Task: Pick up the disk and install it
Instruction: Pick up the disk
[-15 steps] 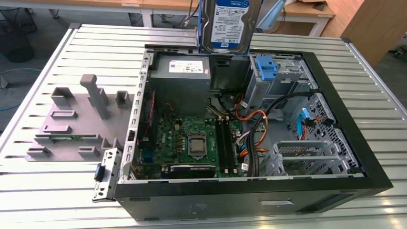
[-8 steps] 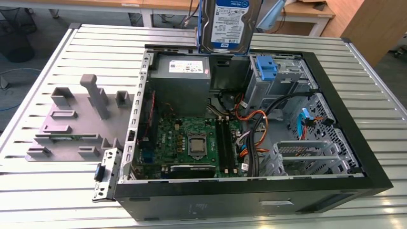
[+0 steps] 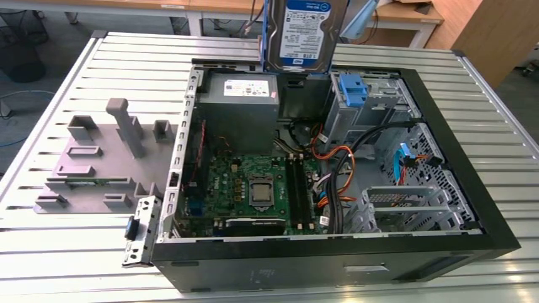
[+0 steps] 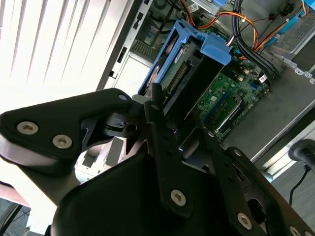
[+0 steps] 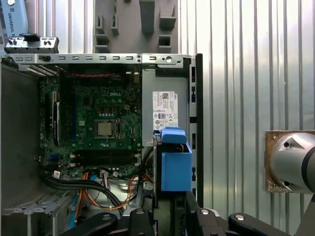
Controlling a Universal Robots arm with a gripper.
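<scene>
From the exterior view's left: past the grey fixture plate (image 3: 93,170), past the power supply box (image 3: 240,95) inside the open computer case (image 3: 337,268). Then the disk (image 3: 305,31), aloft above the case's far wall, long axis vertical, label facing out. Pinched by its blue-railed body in the gripper (image 5: 171,206), fingers closed on it. Below and just right, the drive cage (image 3: 383,95).

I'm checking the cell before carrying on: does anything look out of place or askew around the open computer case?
Nothing looks damaged. The disk hangs on edge above the power supply, clamped in the gripper, not seated in a bay. A metal bracket at the case's corner, on the exterior view's left, stands swung outward.
</scene>
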